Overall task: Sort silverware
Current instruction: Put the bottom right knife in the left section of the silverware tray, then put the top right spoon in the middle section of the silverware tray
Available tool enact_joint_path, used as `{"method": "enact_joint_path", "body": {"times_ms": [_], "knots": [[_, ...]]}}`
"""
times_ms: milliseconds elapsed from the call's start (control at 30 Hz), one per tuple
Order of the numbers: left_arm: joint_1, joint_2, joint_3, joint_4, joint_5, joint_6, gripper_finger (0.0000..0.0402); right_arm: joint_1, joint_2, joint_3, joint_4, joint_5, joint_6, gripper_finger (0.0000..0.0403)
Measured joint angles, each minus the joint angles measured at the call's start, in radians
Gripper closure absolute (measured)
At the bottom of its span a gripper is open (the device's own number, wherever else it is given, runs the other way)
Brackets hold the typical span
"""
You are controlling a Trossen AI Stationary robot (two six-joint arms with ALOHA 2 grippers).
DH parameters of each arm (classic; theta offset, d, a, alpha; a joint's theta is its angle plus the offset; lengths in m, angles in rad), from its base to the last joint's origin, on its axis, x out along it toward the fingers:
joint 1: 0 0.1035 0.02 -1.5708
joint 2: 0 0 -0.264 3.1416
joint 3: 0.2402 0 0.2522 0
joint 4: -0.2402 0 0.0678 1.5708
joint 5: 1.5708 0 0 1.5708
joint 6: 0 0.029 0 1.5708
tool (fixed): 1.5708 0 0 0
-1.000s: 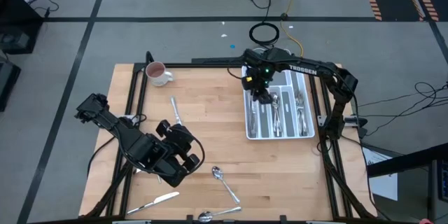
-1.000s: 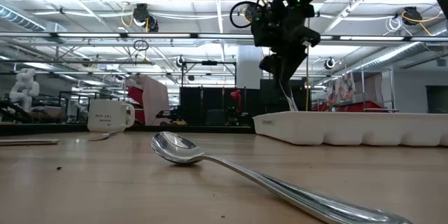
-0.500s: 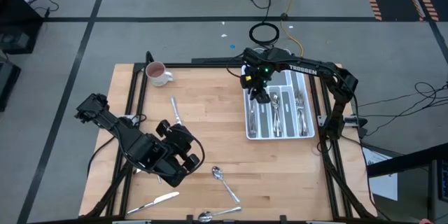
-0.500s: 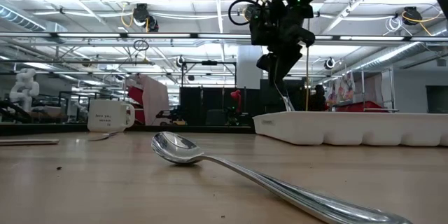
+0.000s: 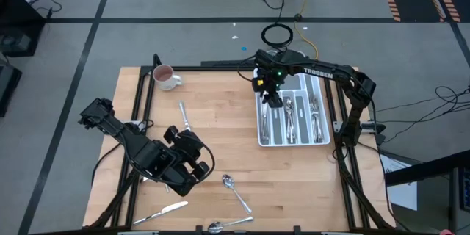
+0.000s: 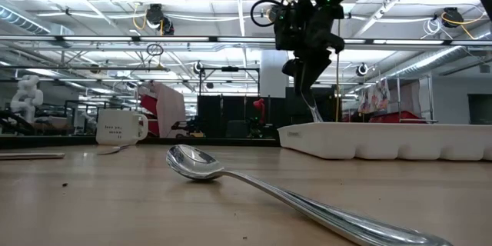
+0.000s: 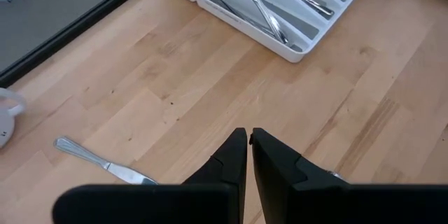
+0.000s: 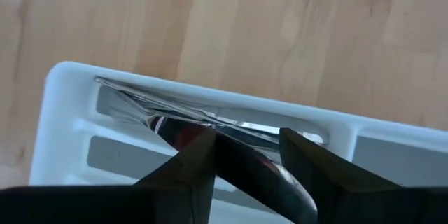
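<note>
My right gripper hangs over the far left corner of the white cutlery tray, part open and holding one slim silver piece of silverware; which kind it is does not show. Several more pieces lie in the tray's slots. On the wood lie a knife, a spoon, another knife and a spoon at the near edge. My left gripper hovers shut over the table's near left part, touching nothing. My right gripper pinches the silverware piece between its two fingers at its upper part, coming from above and pointing down. The piece hangs slanted below the fingers. Its lower end dips into the tray's leftmost long slot, where other pieces lie.
A white mug stands at the far left corner. The near spoon lies close in front of the low camera. Bare wood stretches between the tray and my left arm. Black frame rails edge the table.
My right gripper has shifted a little toward the table's far side, staying part open. The held piece has tipped a bit more, its lower end remaining at the tray slot.
</note>
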Motion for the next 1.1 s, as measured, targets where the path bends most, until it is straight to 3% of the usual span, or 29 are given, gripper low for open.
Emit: {"method": "enact_joint_path", "body": {"times_ms": [267,567,633,767,933,1100], "knots": [[0.000,0.000,0.000,0.000,0.000,0.000,0.0369,0.000,0.000,0.000,0.028,0.015,0.035,0.0197],[0.000,0.000,0.000,0.004,0.000,0.000,0.0369,0.000,0.000,0.000,0.038,0.005,0.056,0.0197],[0.000,0.000,0.000,0.004,-0.002,0.002,0.0369,0.000,0.000,0.000,0.059,-0.023,0.131,0.0199],[0.001,0.013,0.000,0.003,-0.009,0.031,0.0369,0.014,-0.020,0.000,0.090,-0.199,0.334,0.0201],[0.012,0.074,-0.001,0.003,-0.006,0.180,0.0369,0.162,-0.053,0.000,0.058,-0.233,0.310,0.0202],[0.022,0.124,-0.002,0.007,0.000,0.389,0.0370,0.376,-0.079,0.000,-0.025,-0.105,0.225,0.0202]]}}
